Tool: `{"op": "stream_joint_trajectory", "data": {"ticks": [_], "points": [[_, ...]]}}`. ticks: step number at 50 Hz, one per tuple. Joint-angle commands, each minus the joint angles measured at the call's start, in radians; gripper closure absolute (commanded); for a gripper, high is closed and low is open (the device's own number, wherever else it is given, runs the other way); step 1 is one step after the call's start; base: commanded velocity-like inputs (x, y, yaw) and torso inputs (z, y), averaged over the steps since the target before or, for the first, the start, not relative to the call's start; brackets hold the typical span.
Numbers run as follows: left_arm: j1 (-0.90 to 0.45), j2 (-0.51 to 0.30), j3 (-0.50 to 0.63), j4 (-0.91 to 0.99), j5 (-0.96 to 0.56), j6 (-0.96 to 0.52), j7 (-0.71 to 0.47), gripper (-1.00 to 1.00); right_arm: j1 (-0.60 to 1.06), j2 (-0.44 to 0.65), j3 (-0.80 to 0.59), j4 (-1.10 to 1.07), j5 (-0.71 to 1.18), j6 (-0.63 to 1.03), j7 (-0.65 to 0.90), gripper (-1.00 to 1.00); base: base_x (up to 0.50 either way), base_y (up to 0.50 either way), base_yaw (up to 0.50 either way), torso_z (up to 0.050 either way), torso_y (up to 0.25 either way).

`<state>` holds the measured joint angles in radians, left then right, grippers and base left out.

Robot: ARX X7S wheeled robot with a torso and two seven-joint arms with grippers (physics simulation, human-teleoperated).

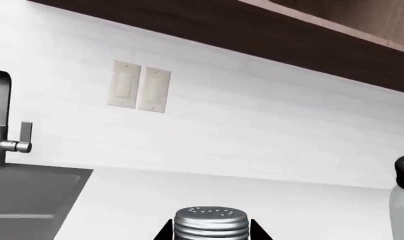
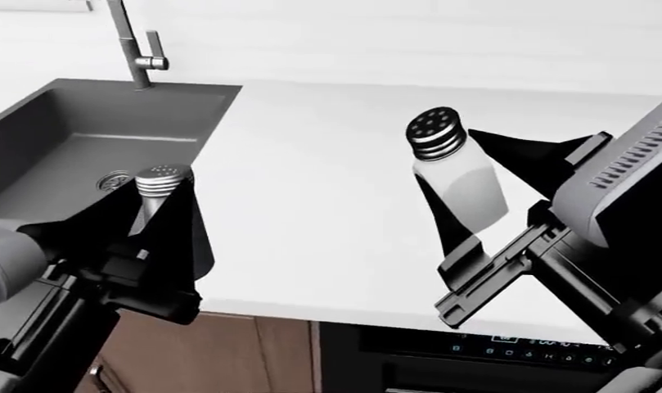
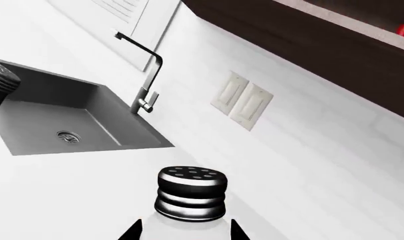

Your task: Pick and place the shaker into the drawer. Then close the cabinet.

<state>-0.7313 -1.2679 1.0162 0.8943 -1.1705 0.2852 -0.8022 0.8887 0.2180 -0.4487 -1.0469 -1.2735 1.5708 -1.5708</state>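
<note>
A white counter (image 2: 308, 164) holds a grey sink (image 2: 47, 139) with faucet (image 2: 128, 41); white backsplash (image 1: 268, 110), dark upper cabinets (image 1: 288, 40).

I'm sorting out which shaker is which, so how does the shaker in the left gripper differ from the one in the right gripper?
The left shaker has a silver cap with small holes; the right shaker has a dark cap with black holes. The left one looks slimmer, the right one wider with a pale translucent body. The left stands nearly upright, the right tilts. Each sits between a gripper's fingers.

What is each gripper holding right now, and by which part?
Left gripper holds the silver-capped shaker by its body, below the cap. Right gripper holds the black-capped shaker by its glass body; the fingers flank it, cap clear.
</note>
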Motion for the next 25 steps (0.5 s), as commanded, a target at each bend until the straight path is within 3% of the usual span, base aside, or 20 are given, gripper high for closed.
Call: {"op": "stream_joint_trajectory", "data": {"ticks": [1, 25], "points": [[0.010, -0.005, -0.001, 0.003, 0.005, 0.019, 0.007, 1.00, -0.006, -0.008, -0.006, 0.000, -0.031, 0.000, 0.000, 1.00, -0.05, 0.50, 0.00, 0.000, 0.000], [0.045, -0.031, -0.003, -0.006, 0.014, 0.069, 0.015, 1.00, -0.050, -0.046, -0.047, 0.000, -0.086, 0.000, 0.000, 1.00, -0.06, 0.50, 0.00, 0.000, 0.000]]}}
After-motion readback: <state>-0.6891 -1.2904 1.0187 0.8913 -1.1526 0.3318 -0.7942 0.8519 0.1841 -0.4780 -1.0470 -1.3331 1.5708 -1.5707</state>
